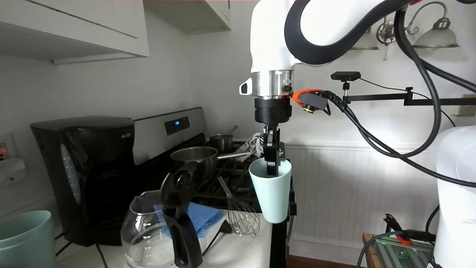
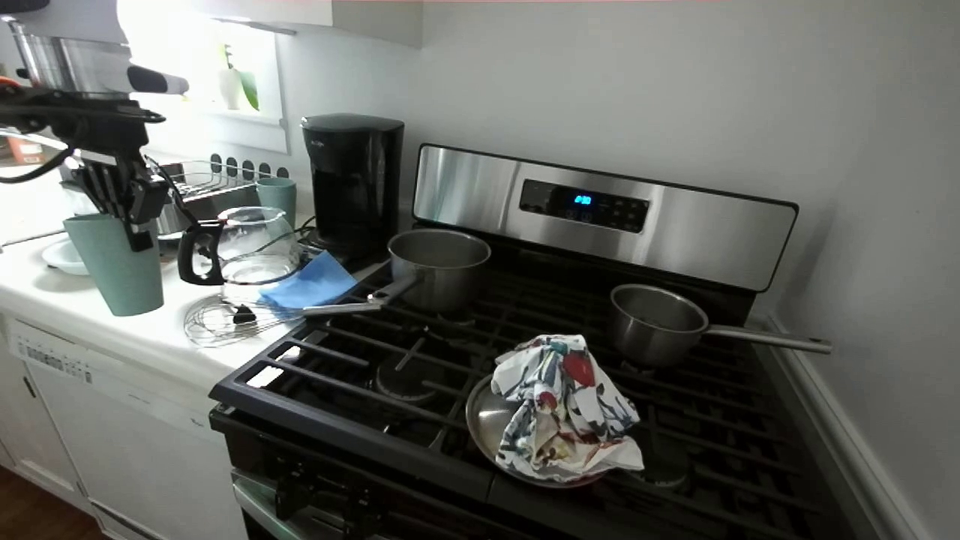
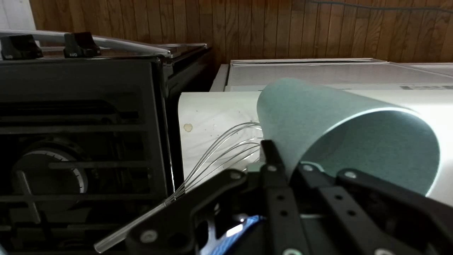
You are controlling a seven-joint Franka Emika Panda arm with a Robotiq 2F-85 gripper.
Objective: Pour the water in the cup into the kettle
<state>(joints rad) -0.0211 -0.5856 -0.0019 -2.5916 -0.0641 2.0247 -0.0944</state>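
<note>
Above the tabletop (image 1: 247,251), near its front edge, your jaws grip the cup (image 1: 273,199) by its wall, mouth up. Carrying seems in hand; next, bring it level over the kettle, which I can't make out, before tipping.

In an exterior view, glare burns the window (image 2: 206,71) to white and brightens the counter (image 2: 37,285), while the gas range (image 2: 435,360) sinks toward black. In both exterior views the coffee maker (image 1: 89,156) loses detail in shadow against dull gray walls (image 1: 111,85). The arm's white shell (image 1: 273,37) is nearly blown out. The wrist view shows the range murky, the counter overexposed at right, and the teal cup (image 3: 293,113) shaded inside (its rim catches a thin bright edge).
</note>
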